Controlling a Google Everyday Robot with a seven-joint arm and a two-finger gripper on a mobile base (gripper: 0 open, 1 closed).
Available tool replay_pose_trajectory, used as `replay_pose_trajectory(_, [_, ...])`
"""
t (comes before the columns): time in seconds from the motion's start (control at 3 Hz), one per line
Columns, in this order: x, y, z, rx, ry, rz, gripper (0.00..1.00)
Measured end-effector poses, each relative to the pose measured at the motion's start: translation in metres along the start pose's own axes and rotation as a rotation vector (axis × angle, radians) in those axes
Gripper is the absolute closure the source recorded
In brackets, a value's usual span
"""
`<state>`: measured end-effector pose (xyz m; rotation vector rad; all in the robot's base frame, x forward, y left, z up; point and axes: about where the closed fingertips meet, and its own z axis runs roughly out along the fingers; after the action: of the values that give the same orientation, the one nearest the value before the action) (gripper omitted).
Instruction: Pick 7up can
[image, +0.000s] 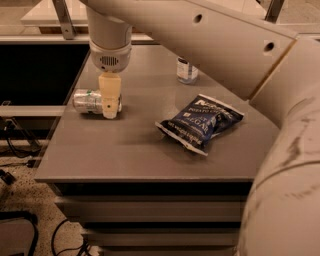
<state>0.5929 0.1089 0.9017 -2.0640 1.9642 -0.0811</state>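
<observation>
The 7up can, silver with green markings, lies on its side near the left edge of the grey table. My gripper hangs straight down from the arm's wrist and stands in front of the can's right end, covering part of it. Its cream tip is still well above the tabletop. I cannot tell whether it touches the can.
A dark blue chip bag lies right of centre on the table. A clear water bottle stands at the back, its top hidden by my arm. My large white arm fills the right side. Cables lie on the floor at the left.
</observation>
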Motion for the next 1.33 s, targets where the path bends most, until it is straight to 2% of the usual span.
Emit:
replay_pose_trajectory(0.67, [-0.017, -0.003, 0.047, -0.052, -0.072, -0.019, 0.00])
replay_pose_trajectory(1.0, [-0.025, -0.003, 0.065, -0.073, -0.102, -0.027, 0.18])
replay_pose_trajectory(1.33, [-0.034, -0.006, 0.070, -0.078, -0.123, -0.042, 0.41])
